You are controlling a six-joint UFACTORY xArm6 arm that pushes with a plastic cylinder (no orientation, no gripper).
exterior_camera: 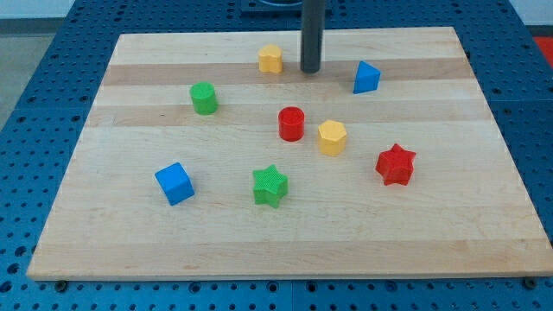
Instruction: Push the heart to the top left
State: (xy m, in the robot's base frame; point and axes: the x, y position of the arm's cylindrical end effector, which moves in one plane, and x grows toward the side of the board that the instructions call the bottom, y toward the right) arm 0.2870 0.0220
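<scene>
My tip (311, 71) is a bare rod end with nothing to open or close and nothing held; it rests on the wooden board (130, 225) near the view's top edge. Just to its left, apart from it, sits the yellow heart (270, 59). To its right lies the blue triangle (366, 78). Below it stand the red cylinder (291, 123) and yellow hexagon (332, 137). Farther left is the green cylinder (204, 98). Farthest below are the green star (270, 186), red star (396, 164) and blue cube (174, 183).
</scene>
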